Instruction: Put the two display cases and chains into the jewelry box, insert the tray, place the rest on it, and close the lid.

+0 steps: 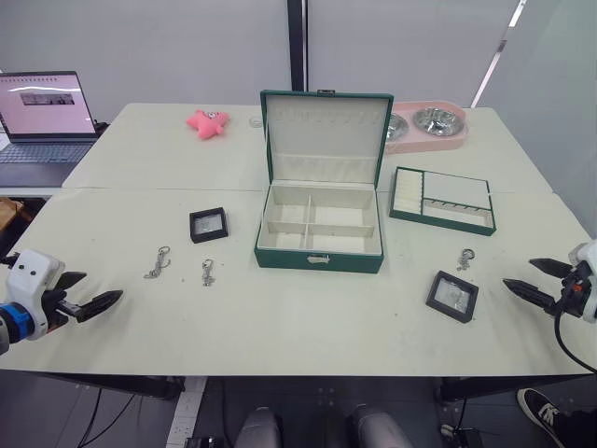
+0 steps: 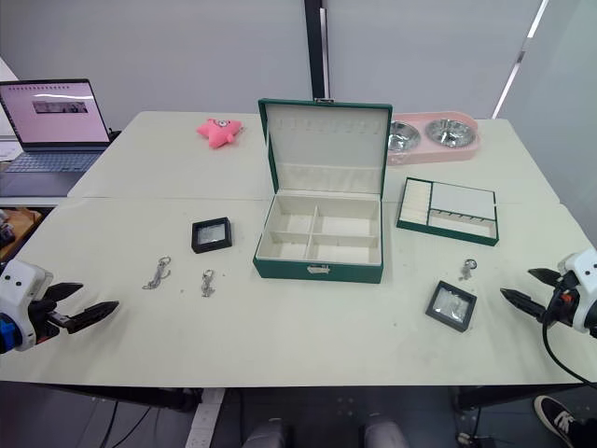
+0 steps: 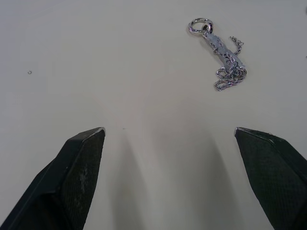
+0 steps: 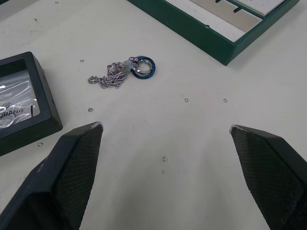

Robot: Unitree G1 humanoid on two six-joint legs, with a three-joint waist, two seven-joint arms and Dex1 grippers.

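Observation:
The dark green jewelry box [image 1: 319, 259] stands mid-table with its lid [image 1: 325, 128] upright and its cream compartments bare. One display case [image 1: 208, 225] lies left of the box, another display case [image 1: 452, 296] lies front right. Two chains [image 1: 157, 263] [image 1: 207, 272] rest on the left, a third chain [image 1: 465, 259] sits right of the box. The tray [image 1: 442, 199] lies to the box's right. My left gripper [image 1: 91, 297] hovers open at the left front edge, short of a chain [image 3: 219, 52]. My right gripper [image 1: 532, 281] is open at the right edge, near the chain [image 4: 123, 73] and case [image 4: 21, 105].
A laptop [image 1: 42, 121] sits on a side desk at far left. A pink star toy [image 1: 207, 122] and a pink double pet bowl [image 1: 424, 126] lie at the table's back. Table seam runs across behind the box.

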